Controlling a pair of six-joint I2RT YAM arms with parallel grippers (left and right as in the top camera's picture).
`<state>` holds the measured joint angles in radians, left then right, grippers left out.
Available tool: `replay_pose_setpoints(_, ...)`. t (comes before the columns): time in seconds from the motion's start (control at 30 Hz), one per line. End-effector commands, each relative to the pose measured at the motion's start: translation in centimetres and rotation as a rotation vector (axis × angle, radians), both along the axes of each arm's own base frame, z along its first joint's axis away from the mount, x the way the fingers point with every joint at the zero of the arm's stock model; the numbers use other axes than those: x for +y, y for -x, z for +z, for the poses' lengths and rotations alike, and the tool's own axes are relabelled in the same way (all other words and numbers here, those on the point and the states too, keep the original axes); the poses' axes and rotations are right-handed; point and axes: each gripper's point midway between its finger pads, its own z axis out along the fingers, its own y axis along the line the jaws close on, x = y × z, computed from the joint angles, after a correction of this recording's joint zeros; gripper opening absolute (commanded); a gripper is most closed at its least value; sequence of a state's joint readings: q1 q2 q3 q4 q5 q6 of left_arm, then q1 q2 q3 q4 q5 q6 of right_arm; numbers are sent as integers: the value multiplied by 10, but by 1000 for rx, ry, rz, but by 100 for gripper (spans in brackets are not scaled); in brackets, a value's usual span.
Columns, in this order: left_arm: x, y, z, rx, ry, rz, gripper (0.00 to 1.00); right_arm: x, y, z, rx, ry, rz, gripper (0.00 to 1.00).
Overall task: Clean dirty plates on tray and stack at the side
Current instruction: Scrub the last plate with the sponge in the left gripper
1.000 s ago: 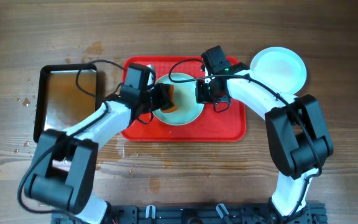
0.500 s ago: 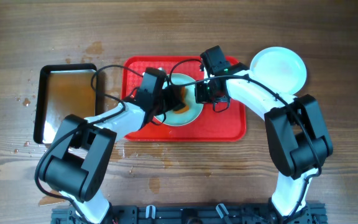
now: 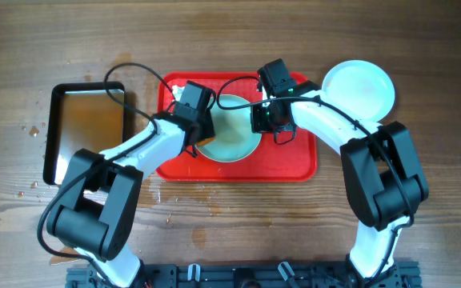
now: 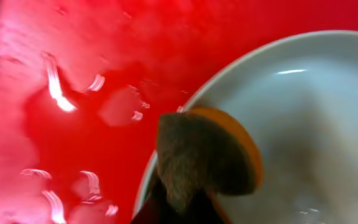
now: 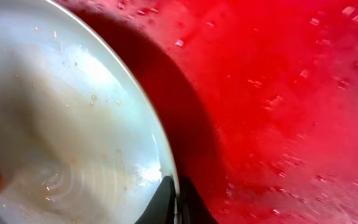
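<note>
A pale mint plate [image 3: 234, 136] lies on the red tray [image 3: 286, 164]. My right gripper [image 3: 264, 120] is shut on the plate's right rim; in the right wrist view its fingers [image 5: 174, 200] pinch the rim of the plate [image 5: 61, 124]. My left gripper [image 3: 204, 128] is shut on an orange sponge with a grey-brown scouring face [image 4: 207, 155], held at the plate's left edge [image 4: 303, 112] over the wet tray [image 4: 73, 93]. A clean white plate [image 3: 360, 86] sits on the table to the right of the tray. Only these two plates show.
A black-rimmed metal pan [image 3: 86, 132] lies left of the tray. Water drops [image 3: 34, 128] speckle the wood near the pan and in front of the tray. Cables loop above both wrists.
My left gripper has moved the sponge from the plate's middle to its left edge. A thin brownish smear still shows in the plate. The right gripper has not moved.
</note>
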<state>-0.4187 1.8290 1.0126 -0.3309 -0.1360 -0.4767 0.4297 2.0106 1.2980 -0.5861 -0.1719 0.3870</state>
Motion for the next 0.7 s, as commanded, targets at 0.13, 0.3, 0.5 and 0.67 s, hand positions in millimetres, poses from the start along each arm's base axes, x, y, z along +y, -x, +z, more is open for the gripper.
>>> replay_pose_setpoints(0.13,-38,-31,55,-165,42,-134,4,-8,15,-27,53,67,24,4)
replay_pose_setpoints(0.3,-56,-26,34,-88,177,-62,4,-8,14,-27,49,65,24,4)
replay_pose_setpoints(0.5,-53,-20,-8,-4,150,-55,4,-7,15,-27,49,65,26,4)
replay_pose_setpoints(0.67,2,-20,-17,0,-141,-70,4,-6,15,-27,48,66,31,4)
